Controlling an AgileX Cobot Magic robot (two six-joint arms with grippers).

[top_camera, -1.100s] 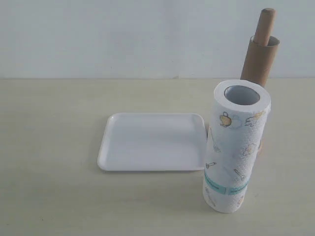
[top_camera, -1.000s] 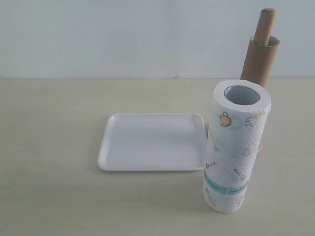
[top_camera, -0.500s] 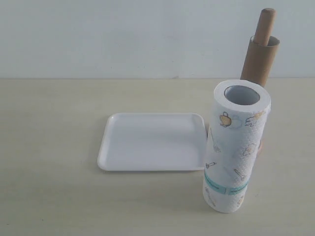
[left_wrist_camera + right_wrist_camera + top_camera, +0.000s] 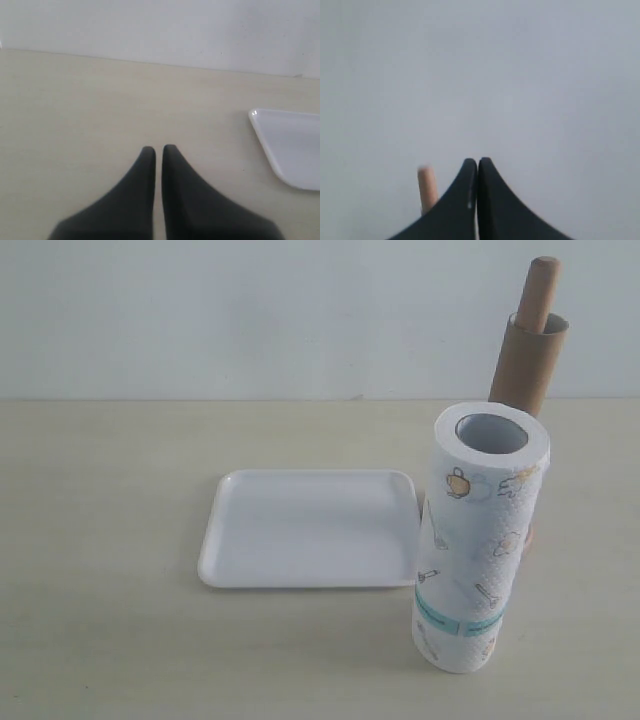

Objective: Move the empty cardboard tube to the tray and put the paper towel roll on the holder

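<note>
At the opening step: freeing the long plain brown hollow cardboard tube point(image 4: 528, 365), sleeved over the slim upright dowel of the light wooden holder point(image 4: 540, 288), whose rounded tip is near the right gripper point(image 4: 477, 161). Pressed together and empty, both that one and the left gripper point(image 4: 158, 148), with the shallow white rounded-corner tray point(image 4: 290, 145) near, off to its side. Next, probably: parting the right jaws, clamping the tube's upper wall, lifting straight up past the tip. Then on to the thick white printed paper towel roll point(image 4: 478, 540), upright, outside both wrist views.

glossy white plastic tray point(image 4: 308, 530), matt brown cardboard tube point(image 4: 528, 362), wooden holder point(image 4: 539, 292)
</note>
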